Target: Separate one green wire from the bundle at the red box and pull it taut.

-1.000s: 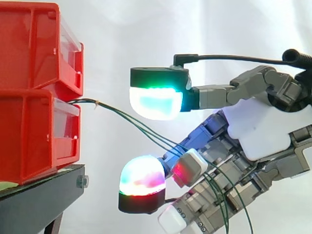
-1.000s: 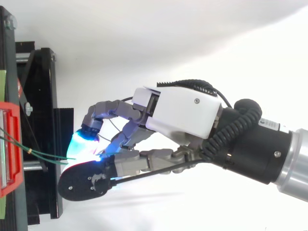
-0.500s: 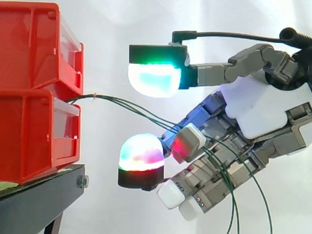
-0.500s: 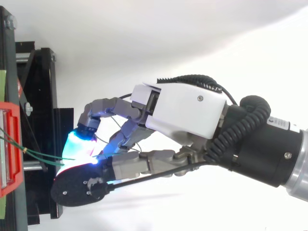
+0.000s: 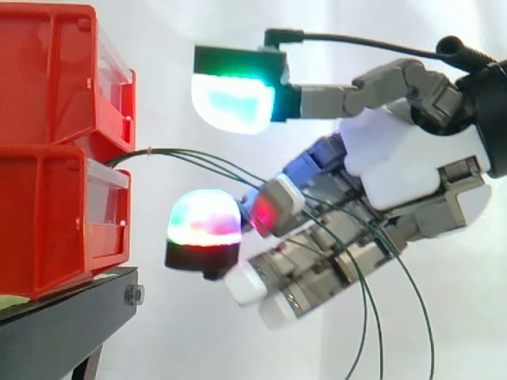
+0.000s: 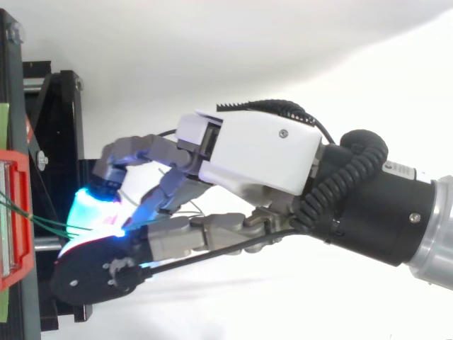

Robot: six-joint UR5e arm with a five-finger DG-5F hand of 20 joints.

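- The green wires (image 5: 166, 152) come out of the gap above the red box (image 5: 55, 229), just under the upper red box (image 5: 47, 71) stacked on it. A small pale tie (image 5: 150, 150) binds them right at the box front.
- Past the tie the wires fan apart and slope gently down to the right, into the hand (image 5: 404, 166).
- In the side view they slip in behind a red-glowing pad (image 5: 273, 210), cross over the curled lower fingers (image 5: 317, 269) and hang loose below the hand in long loops.
- The hand is half open around the wires: they are threaded between its curled fingers. Several strands pass loosely there; none stands apart from the rest.
- A pad glowing green and cyan (image 5: 234, 99) is stretched out straight above the wires. A many-coloured pad (image 5: 204, 226) sits below them. Neither pad touches the wires.
- From above, the wires (image 6: 39, 223) run from the red box to the bright cyan glow at the fingertips, with the hand (image 6: 255, 159) close to the black stand (image 6: 64, 142).
- A white label (image 6: 398, 170) sits on the black wrist. Its print is too small to read.
- The boxes rest on the black stand before a white curtain (image 5: 174, 47).
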